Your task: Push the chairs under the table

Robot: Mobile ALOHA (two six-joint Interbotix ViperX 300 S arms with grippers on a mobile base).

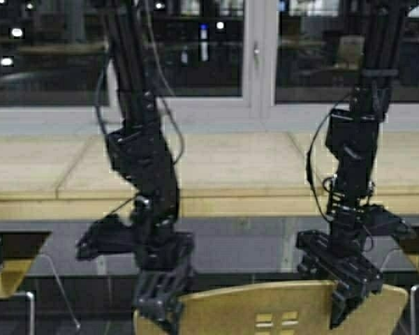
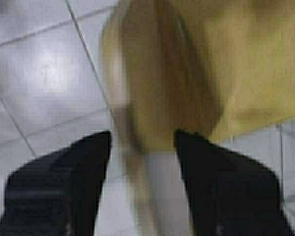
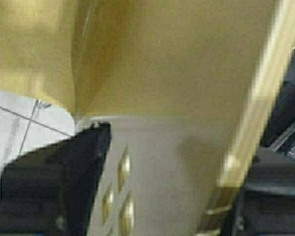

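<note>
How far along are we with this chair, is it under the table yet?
Not yet. Both grippers are at the top edge of the chair backrest: the left gripper at its left corner, the right gripper at its right side, fingers straddling it. A strip of floor separates the chair from the table. The push remains.

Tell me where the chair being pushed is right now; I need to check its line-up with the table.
In the high view the chair sits bottom centre, its backrest top between the left gripper and right gripper, short of the table.
</note>
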